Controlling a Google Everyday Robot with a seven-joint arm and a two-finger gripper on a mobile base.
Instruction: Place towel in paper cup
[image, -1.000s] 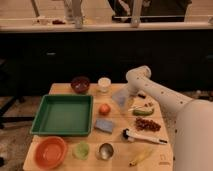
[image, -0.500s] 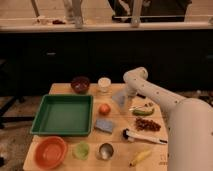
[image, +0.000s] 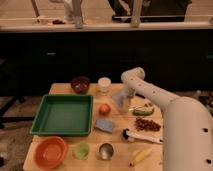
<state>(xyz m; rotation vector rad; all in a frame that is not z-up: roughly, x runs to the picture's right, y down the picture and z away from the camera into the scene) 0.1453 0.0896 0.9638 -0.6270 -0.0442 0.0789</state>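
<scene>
The paper cup (image: 104, 84), short and cream-white, stands upright at the back of the wooden table (image: 60, 89), right of the dark red bowl (image: 80, 84). My gripper (image: 122, 95) hangs from the white arm's bend, a little right of the cup and nearer the front. It is open above the towel (image: 119, 101), a pale grey-blue cloth that lies below it, on the table. The towel is beside the cup, not over it. The cup's inside is not visible.
A green tray (image: 64, 115) fills the left middle. A red-orange fruit (image: 104, 109) and a blue-grey pad (image: 105, 125) lie in front of the gripper. Along the front are an orange bowl (image: 50, 151), green cup (image: 81, 150), metal cup (image: 105, 151) and banana (image: 140, 156).
The arm has shifted slightly left, toward the paper cup. Nothing else on the table has moved.
</scene>
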